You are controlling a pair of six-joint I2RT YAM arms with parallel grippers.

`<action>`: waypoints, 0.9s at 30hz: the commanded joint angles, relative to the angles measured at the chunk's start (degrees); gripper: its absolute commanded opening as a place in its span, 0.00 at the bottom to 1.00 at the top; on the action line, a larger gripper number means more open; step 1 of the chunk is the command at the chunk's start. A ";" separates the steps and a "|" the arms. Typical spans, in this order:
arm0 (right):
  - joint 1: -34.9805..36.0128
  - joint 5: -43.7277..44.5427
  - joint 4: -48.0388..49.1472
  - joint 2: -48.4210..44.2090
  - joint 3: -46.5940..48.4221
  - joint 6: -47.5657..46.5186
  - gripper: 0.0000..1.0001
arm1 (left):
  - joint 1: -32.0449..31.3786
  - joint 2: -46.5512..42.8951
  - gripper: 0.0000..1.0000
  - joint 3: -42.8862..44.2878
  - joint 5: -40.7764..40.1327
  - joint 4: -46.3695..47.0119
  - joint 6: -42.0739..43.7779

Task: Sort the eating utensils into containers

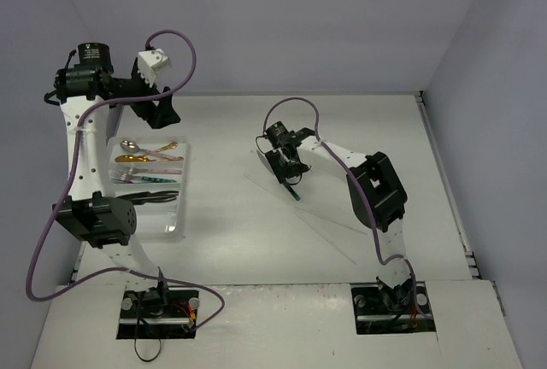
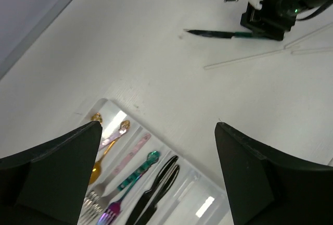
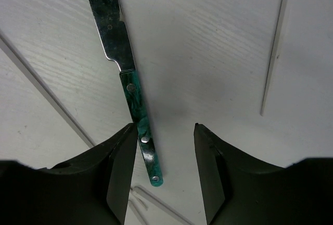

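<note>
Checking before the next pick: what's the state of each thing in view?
Tray: partly filled with cutlery.
Knife: flat on table, not lifted.
Sticks: loose on table.
Left gripper: open, empty, by tray.
Right gripper: open, straddling knife handle.

The tip of the knife (image 3: 129,84) is cut off at the top edge, and the left arm (image 1: 81,160) hides part of the tray (image 1: 168,220).

The knife (image 3: 127,79) has a shiny metal blade and a glossy marbled green handle with metal rivets; the table (image 3: 218,37) is matt white, faintly grained.
</note>
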 commanded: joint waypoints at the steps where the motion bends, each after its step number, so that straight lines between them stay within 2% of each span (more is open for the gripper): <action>1: 0.04 -0.98 -1.11 1.55 1.49 -1.37 0.45 | 0.50 -7.01 0.86 -6.18 4.63 11.26 -15.20; 3: 0.33 -1.05 -1.14 2.71 1.61 -1.37 0.45 | 0.56 -9.94 0.86 -11.00 3.25 16.77 -17.67; 6: 0.96 -1.05 -1.40 3.97 1.53 -1.55 0.45 | 0.56 -14.51 0.86 -17.35 -2.21 27.29 -26.19; 7: 1.13 -1.31 -1.40 3.98 1.61 -1.55 0.45 | 0.56 -14.54 0.86 -19.25 -2.26 27.37 -28.27; 10: 1.76 -1.33 -1.40 4.84 1.08 -1.61 0.44 | 0.74 -20.45 0.86 -27.56 -7.08 39.62 -34.64; 12: 2.14 -1.38 -1.40 5.40 0.84 -1.79 0.37 | 0.74 -23.19 0.86 -32.28 -10.35 45.12 -39.79; 14: 2.28 -1.49 -1.40 5.83 0.46 -1.99 0.26 | 0.91 -25.86 0.87 -39.15 -14.51 49.98 -45.94; 16: 2.42 -1.57 -1.40 5.94 0.15 -2.08 0.14 | 0.86 -28.64 0.86 -42.21 -16.05 54.55 -48.80; 19: 2.94 -1.74 -1.40 5.01 0.02 -2.08 0.01 | 0.75 -30.50 0.86 -45.88 -15.72 55.94 -50.23; 27: 4.56 -3.69 -1.40 -1.26 6.24 -2.49 0.00 | 0.56 -29.17 0.86 -48.80 -16.45 49.92 -50.99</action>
